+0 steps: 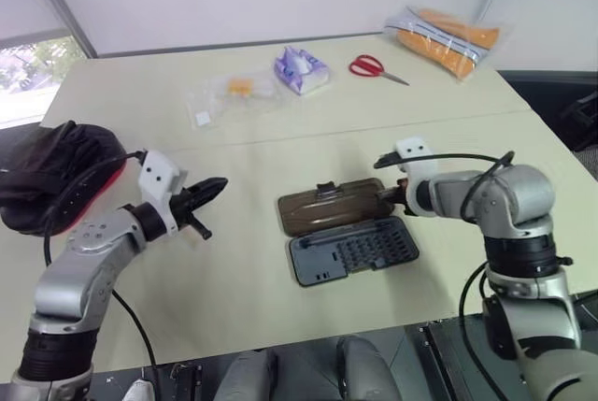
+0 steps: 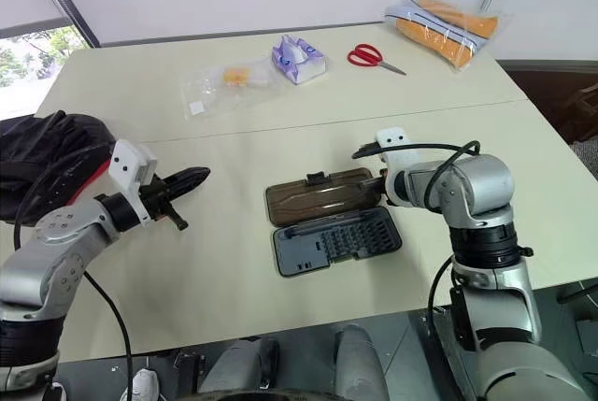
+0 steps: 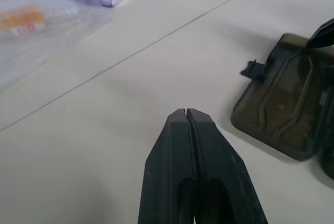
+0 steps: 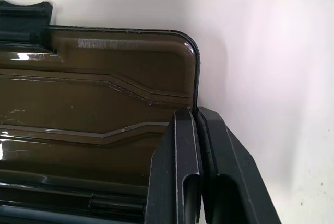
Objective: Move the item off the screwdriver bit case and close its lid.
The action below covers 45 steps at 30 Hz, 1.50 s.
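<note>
Pale beige table [image 1: 234, 279] by a white wall, window off to the robot's left. Bit case [image 1: 353, 251] lies open near the middle of the table, grey tray with rows of bits toward the robot, smoky brown lid [image 1: 329, 207] folded flat on the table on the far side, black latch tab on its far edge. Nothing sits on tray or lid now, so the move-the-item part looks done; which of the loose things was the item, cannot tell. Lid still fully open, so closing is what's left.

Right gripper [image 4: 195, 117] has its fingers pressed together, pinching the lid's right-hand edge by the rounded corner. Looks set to lift that edge to swing the lid over the tray.

Left gripper [image 1: 213, 188] hovers over bare table well left of the case, fingers together, empty.

Far side of table: scissors [image 1: 377, 67], purple tissue pack [image 1: 301, 69], clear plastic bag [image 1: 229, 94], orange packet [image 1: 447, 36]. Black bag [image 1: 51, 172] at left edge.
</note>
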Motion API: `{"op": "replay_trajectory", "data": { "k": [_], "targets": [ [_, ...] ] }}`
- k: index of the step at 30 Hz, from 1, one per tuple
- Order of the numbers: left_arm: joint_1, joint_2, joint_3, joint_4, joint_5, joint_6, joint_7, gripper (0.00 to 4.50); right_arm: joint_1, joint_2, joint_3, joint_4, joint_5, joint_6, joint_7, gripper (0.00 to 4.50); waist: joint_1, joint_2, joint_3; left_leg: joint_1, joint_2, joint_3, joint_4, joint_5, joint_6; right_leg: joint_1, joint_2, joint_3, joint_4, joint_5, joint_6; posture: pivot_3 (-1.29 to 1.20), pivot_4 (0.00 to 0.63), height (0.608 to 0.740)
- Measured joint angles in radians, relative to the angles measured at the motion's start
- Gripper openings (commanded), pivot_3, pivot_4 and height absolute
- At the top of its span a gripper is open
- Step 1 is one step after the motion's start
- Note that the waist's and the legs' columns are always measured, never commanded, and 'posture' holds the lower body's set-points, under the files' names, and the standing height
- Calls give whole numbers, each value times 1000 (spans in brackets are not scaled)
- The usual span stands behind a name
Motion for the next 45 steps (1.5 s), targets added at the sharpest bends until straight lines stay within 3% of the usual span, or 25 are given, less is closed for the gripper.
{"op": "replay_trajectory", "data": {
  "k": [12,29,33,39,45],
  "targets": [
    [0,0,0,0,0,0,-1,0,-13,-68,27,40,292,-1,-226,45,1,0,0,0,0,0,0,0,0,0,0,0,0,0,0,0,150,740],
    [0,-4,-2,0,0,0,-2,0,-15,-74,28,57,436,-1,-392,45,3,-1,0,0,0,0,0,0,0,1,0,0,0,0,0,0,150,740],
    [0,-4,-2,0,0,0,-3,0,-14,-77,28,63,452,3,-411,1361,3,-1,0,0,0,1,0,0,0,1,0,0,0,0,0,0,150,740],
    [-1,-4,-3,0,0,0,-7,0,-13,-87,19,72,471,4,-433,4470,0,-1,0,0,0,1,0,0,0,1,0,0,0,0,0,0,150,740],
    [-1,-4,-3,-1,-3,3,-19,0,-11,-89,21,72,497,10,-447,4470,3,-1,0,0,0,1,0,0,0,1,0,0,0,0,0,0,150,740]
  ]
}}
